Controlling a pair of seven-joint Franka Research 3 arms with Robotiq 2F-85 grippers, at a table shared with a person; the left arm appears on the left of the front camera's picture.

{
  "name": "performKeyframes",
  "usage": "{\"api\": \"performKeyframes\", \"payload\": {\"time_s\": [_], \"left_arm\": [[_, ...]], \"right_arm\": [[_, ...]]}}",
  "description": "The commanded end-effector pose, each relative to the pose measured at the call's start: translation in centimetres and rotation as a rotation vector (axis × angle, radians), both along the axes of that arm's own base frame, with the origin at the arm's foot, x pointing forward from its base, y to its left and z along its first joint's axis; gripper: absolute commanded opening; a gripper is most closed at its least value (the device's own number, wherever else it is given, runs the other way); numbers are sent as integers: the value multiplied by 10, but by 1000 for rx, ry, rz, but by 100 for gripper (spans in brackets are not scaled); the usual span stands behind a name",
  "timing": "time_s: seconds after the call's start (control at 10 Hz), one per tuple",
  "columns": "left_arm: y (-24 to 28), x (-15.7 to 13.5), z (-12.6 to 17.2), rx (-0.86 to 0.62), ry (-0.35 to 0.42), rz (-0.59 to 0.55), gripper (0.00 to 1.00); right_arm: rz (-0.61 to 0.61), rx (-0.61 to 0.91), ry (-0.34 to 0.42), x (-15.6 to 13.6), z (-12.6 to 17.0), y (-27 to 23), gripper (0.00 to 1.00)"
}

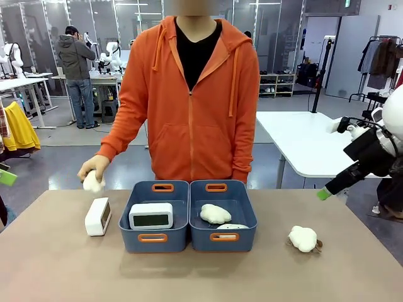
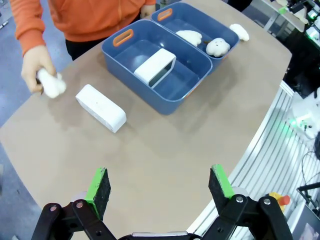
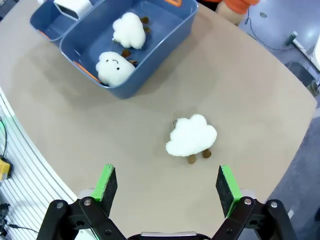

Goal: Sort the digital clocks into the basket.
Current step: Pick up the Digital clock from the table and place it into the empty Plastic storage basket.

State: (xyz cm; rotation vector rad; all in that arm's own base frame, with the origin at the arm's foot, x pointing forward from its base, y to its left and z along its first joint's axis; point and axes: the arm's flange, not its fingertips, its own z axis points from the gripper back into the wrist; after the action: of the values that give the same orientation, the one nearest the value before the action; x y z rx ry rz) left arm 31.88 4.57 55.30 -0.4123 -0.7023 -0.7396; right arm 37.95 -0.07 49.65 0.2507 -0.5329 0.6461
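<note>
The near wall of the right-hand dark blue plastic tub hides all but the top of 1 cream fluffy plush toy. The right wrist view's top edge cuts off 1 white plastic digital clock.

The front view looks low across the table toward the person, while both wrist views hang high, tilted steeply down (from opposite ends), and all three share the basket and its twin tub.

The brown table bears two adjoining blue tubs, a white clock and a plush toy.
</note>
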Motion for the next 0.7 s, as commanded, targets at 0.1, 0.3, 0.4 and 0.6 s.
{"api": "performKeyframes", "payload": {"time_s": [0.1, 0.3, 0.4, 0.6], "left_arm": [[1, 1, -1, -14, -5, -26, 100], [1, 1, -1, -14, -5, -26, 100], [1, 1, -1, -14, -5, -26, 100], [0, 0, 0, 0, 0, 0, 100]], "right_arm": [[-83, -4, 36, -2, -2, -11, 100], [-83, -4, 36, -2, -2, -11, 100], [-83, -4, 36, -2, -2, -11, 100], [-83, -4, 36, -2, -2, -11, 100]]}}
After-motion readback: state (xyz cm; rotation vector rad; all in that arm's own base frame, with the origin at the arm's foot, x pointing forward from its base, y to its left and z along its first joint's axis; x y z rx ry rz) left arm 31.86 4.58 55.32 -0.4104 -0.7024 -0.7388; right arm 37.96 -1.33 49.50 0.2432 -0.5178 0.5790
